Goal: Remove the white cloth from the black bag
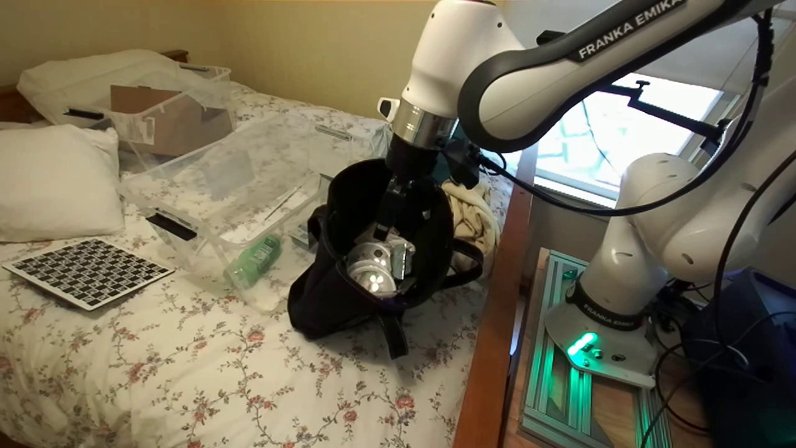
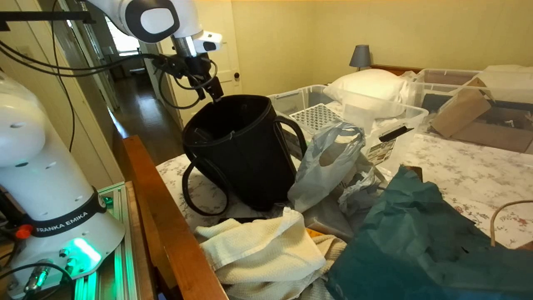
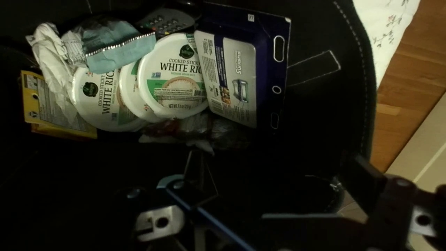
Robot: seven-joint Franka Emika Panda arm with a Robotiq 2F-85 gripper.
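Observation:
The black bag (image 1: 339,308) stands tilted on the bed with its wide mouth open; it also shows in an exterior view (image 2: 250,171). In the wrist view its dark inside (image 3: 313,115) holds a crumpled white piece, likely the white cloth (image 3: 52,59), at the upper left. Beside the cloth are a blue wrapper (image 3: 116,48), white rice tubs (image 3: 179,76), a yellow packet (image 3: 59,118), a razor pack (image 3: 240,69) and a remote (image 3: 169,21). My gripper (image 3: 275,160) is open and empty, with fingers spread wide. It points down at the bag's mouth (image 1: 382,231), (image 2: 209,97), apart from the cloth.
A cream towel (image 2: 266,254), a plastic bag (image 2: 325,171) and green paper (image 2: 412,237) lie beside the black bag. Clear bins (image 1: 205,168), a green bottle (image 1: 255,261) and a checkered board (image 1: 90,274) are on the bed. A wooden rail (image 1: 497,348) edges the bed by the robot.

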